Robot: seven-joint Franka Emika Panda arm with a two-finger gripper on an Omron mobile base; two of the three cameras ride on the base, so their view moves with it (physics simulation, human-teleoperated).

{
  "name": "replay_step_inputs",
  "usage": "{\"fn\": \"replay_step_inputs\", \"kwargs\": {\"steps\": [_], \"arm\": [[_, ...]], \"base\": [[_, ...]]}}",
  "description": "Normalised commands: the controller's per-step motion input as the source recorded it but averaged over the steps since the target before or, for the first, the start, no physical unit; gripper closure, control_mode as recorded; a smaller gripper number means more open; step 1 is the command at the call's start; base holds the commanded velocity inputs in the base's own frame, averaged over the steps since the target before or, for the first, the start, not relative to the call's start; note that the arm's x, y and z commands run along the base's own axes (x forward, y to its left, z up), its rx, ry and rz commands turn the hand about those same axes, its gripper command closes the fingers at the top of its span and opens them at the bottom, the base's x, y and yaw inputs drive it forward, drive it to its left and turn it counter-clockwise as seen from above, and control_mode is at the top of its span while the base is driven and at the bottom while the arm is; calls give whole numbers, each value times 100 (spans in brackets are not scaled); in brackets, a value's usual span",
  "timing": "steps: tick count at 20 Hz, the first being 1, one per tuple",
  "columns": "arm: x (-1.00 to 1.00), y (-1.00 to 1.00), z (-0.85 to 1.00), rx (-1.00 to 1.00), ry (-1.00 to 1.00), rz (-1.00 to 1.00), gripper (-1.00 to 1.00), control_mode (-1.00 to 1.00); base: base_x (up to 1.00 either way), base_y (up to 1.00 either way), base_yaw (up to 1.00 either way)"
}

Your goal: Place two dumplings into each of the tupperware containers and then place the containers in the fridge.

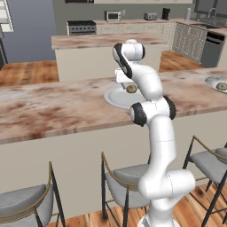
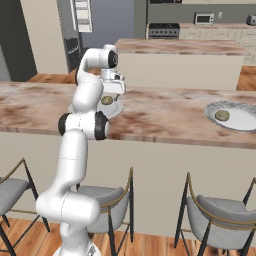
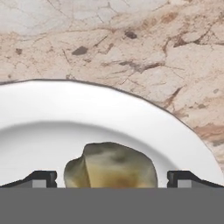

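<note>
I am holding the tool spread to its full width over the white plate, its two dark fingertips standing one on either side of a dumpling and gripping nothing. That dumpling is lying directly between the tips, well inside the edge of the plate, with clear white showing between it and each tip. Its longer side seems to be running across, from one tip toward the other, so I judge that a straight descent and a squeeze should catch it along that length; whether the tips are already low enough I cannot tell.

Taking the plate as my landmark, the hand view is giving me the close alignment. The left base view is showing the tool hanging just above the plate on the marbled table, with the dumpling on the plate's far side. Off to the right of that plate, at the table's edge, a second plate is carrying another dumpling.

The right base view is giving me most of that second plate, with its dumpling near its left side, well apart from the first plate. Beyond the plates, a second island is standing, and behind it a back wall with a stove.
</note>
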Motion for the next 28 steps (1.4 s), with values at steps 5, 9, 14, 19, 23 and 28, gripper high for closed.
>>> {"fn": "replay_step_inputs", "kwargs": {"steps": [5, 9, 14, 19, 23, 28], "arm": [[-23, 0, 0, 0, -7, 0, -100, -100], [-32, 0, -1, 0, 0, 0, -100, -100], [-49, 0, -7, 0, -2, 0, -100, -100], [19, 0, 0, 0, -2, 0, -100, -100], [25, 0, -16, 0, -1, 0, -100, -100], [11, 0, -16, 0, -1, 0, -100, -100]], "base": [[0, 0, 0], [0, 0, 0], [0, 0, 0], [0, 0, 0], [0, 0, 0], [0, 0, 0]]}}
